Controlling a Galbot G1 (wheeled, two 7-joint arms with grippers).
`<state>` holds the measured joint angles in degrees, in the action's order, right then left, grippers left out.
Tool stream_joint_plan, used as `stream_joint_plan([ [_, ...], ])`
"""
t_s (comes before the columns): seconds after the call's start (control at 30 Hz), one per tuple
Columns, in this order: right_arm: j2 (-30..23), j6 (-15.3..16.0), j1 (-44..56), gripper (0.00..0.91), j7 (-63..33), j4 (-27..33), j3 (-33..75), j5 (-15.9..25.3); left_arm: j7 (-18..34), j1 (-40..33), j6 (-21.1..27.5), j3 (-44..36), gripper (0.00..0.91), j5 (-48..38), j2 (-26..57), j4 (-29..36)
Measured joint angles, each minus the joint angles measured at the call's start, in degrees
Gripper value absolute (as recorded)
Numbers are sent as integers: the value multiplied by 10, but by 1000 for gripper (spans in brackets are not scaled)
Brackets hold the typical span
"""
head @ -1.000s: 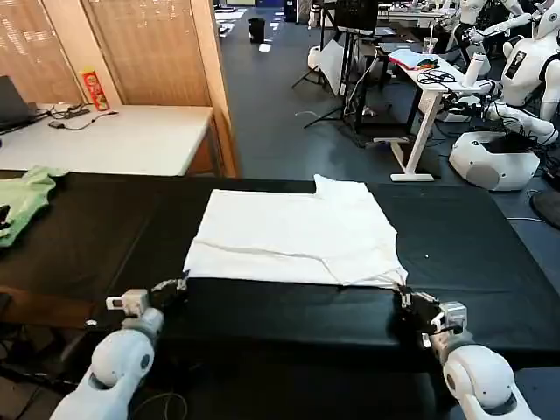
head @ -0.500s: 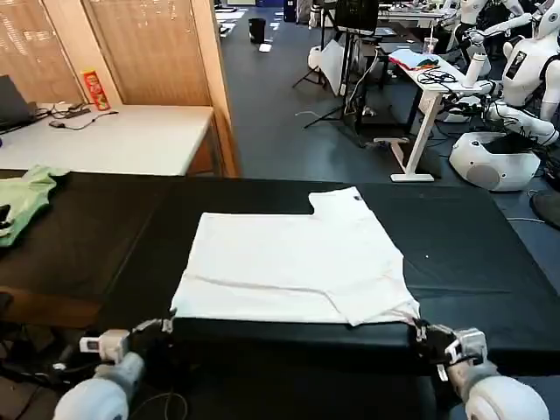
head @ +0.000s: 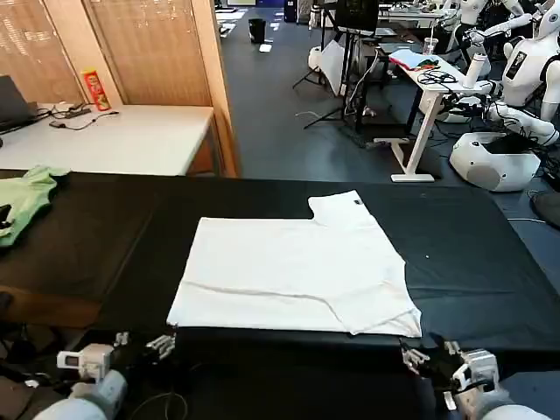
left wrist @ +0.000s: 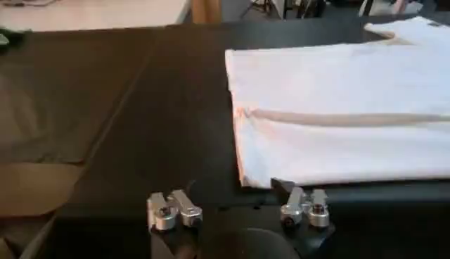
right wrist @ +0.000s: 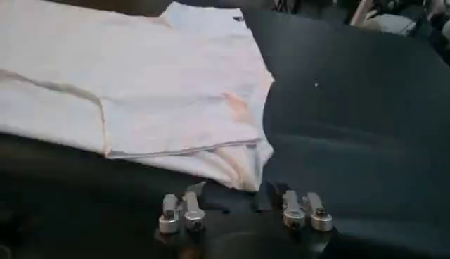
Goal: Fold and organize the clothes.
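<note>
Both claws have backed off the hem since the earlier frames: our left claw (head: 144,346) and right claw (head: 426,357) hang spread and empty below the bench (head: 472,262) edge, at seven and five o'clock of the T-shirt (head: 297,267), which lies flat for folding.

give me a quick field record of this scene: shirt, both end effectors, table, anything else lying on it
shirt: white T-shirt, folded into a flat rectangle with one layer lapped over, near edge at the table's front edge
left end effector: open, off the shirt's near left corner, holding nothing
right end effector: open, just short of the shirt's near right corner, holding nothing
table: black-covered table
other item: light green garment bunched at the table's far left, apart from the shirt
</note>
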<state>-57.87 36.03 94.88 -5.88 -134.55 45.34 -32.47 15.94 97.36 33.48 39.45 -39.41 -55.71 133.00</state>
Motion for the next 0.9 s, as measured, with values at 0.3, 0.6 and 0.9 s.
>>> stream_joint_plan([
  [0.3, 36, -57, -302, 878, -11, 195, -121, -1, -3, -235, -6, -64, 878, -69, 57, -106],
  [0.6, -6, -74, -563, 878, -14, 473, -292, 5, -55, -507, -6, -208, 878, -73, 50, -355],
  [0.9, -82, -39, -692, 878, 24, 675, -366, 12, -99, -649, 25, -286, 878, -35, -27, -569],
])
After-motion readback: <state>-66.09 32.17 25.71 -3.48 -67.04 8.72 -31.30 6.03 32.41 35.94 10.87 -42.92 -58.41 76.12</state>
